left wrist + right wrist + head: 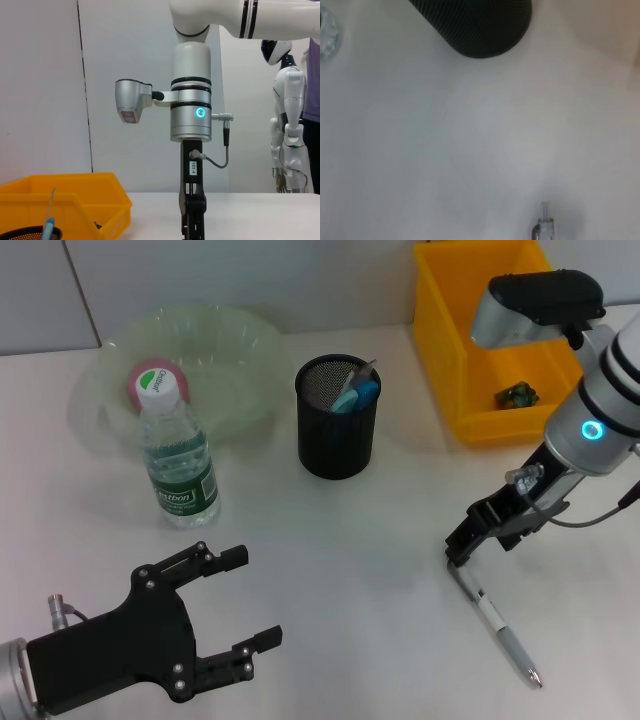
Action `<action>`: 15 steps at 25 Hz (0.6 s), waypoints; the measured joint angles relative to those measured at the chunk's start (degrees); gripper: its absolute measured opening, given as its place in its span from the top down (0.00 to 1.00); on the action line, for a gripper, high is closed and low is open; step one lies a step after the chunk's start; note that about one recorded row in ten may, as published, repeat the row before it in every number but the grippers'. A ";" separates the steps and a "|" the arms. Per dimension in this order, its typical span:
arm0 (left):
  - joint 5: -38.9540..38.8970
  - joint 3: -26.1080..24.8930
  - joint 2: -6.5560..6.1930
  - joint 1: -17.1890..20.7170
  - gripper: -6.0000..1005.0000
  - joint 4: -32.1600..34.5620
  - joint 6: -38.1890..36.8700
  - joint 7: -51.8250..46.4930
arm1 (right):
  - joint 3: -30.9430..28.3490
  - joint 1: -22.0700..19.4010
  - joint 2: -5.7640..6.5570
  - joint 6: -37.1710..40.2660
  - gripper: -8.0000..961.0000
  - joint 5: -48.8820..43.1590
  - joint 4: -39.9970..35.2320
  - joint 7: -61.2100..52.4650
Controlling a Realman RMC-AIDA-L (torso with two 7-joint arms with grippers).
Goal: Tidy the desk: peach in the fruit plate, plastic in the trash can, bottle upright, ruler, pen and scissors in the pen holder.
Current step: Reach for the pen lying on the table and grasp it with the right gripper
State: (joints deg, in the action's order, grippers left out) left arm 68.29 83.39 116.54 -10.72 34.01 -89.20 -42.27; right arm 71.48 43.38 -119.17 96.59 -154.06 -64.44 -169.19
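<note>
**Right gripper over the pen, left arm idle**

Head view: nearest is the black left gripper [240, 605], low at the near left, fingers spread wide and holding nothing. Past it a clear plastic water bottle with white cap and green label [177, 462] stands upright, just before a pale translucent fruit plate [235, 350] with the pink peach [150, 380] in it. Black mesh pen holder [337, 420] sits mid-desk with blue-handled items inside. Yellow plastic bin [470, 340] far right. Right gripper [463, 552] hovers over the grey-and-white pen [497, 625] lying flat on the white desk [350, 570], fingers open above its upper end.

Left wrist view: right gripper [192, 220] hangs vertical beside the bin.

Right wrist view: pen end [543, 222] and holder base [480, 25].
</note>
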 joint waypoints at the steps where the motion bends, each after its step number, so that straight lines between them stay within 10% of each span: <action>1: 0.00 -0.03 0.00 0.00 0.21 0.00 0.00 0.00 | 0.00 0.00 0.00 0.00 0.25 0.00 0.00 0.00; 15: 0.00 -0.07 0.05 -0.08 0.21 0.00 0.00 0.00 | 2.48 1.74 -0.19 -1.00 0.25 -2.06 1.22 -0.01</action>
State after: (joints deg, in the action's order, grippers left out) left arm 68.29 83.32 116.59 -10.80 34.01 -89.20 -42.27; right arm 73.96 45.11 -119.35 95.58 -156.12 -63.23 -169.20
